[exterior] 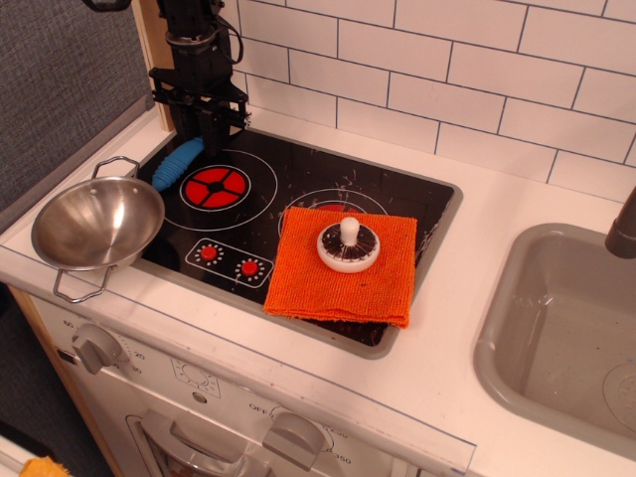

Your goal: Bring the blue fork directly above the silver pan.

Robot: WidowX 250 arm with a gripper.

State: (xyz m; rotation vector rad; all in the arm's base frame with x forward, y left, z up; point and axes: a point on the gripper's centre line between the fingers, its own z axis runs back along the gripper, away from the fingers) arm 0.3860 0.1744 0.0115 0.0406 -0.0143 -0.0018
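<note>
My gripper [202,132] hangs over the back left corner of the black stove top and is shut on the blue fork [177,164]. Only the fork's bright-blue handle shows, slanting down to the left out of the fingers; its pronged head is hidden in the gripper. The silver pan [96,224] sits on the white counter at the front left, off the stove's left edge, with wire loop handles at back and front. The fork's handle end is a short way behind and to the right of the pan's rim, not over the bowl.
An orange cloth [343,264] lies on the stove's right burner with a white round knobbed lid [348,243] on it. A red burner [216,187] lies right of the fork. A wooden panel [169,55] stands behind the gripper. A grey sink basin [566,333] is at right.
</note>
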